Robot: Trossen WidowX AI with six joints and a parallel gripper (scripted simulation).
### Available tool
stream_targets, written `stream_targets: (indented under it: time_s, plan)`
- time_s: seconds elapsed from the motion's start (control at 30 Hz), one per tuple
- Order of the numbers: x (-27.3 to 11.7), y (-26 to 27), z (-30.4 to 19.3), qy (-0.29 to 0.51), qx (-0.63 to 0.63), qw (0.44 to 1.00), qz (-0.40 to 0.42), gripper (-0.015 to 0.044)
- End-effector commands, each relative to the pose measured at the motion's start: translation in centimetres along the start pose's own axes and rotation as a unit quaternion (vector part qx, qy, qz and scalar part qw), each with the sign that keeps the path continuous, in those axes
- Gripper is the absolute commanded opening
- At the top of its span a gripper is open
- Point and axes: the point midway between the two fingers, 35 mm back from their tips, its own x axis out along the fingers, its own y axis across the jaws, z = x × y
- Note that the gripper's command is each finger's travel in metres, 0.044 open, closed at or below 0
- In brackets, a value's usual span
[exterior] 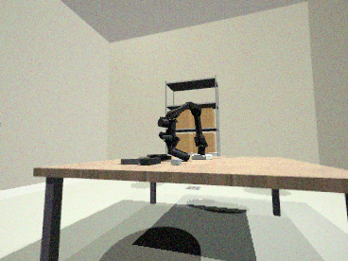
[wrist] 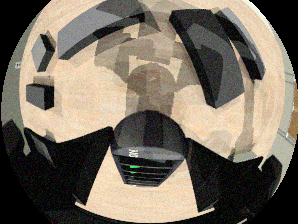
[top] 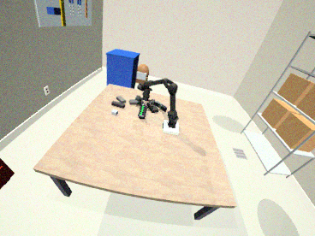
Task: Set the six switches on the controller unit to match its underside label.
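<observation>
The dark grey controller unit [top: 142, 111] [exterior: 180, 154] [wrist: 145, 172] is tilted, its switch face up and towards the top camera. Its lower end is close to the bench; contact cannot be told. Green marks show along its top in the top view. The wrist view shows ON lettering and one clear green switch end, foreshortened. The other settings cannot be read. The label on the underside is hidden. My gripper [top: 145, 103] [exterior: 169, 146] appears shut on the unit, one black finger on each side of it.
Dark modules [top: 118, 103] [exterior: 137, 161] [wrist: 210, 55] lie left of and behind the unit as the top camera sees it. A small pale block [top: 114, 112] [exterior: 176, 162] is to its left. The arm's white base plate [top: 170, 131] is to its right.
</observation>
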Motion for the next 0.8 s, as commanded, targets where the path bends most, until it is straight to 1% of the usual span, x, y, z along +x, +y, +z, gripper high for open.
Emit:
stream_targets:
  time_s: [0.0, 0.77]
  plan:
    - [0.7, -0.2, -0.5, 0.012, -0.007, 1.000, -0.007, 0.0338]
    - [2.3, -0.2, 0.2, 0.011, -0.007, 1.000, -0.007, 0.0338]
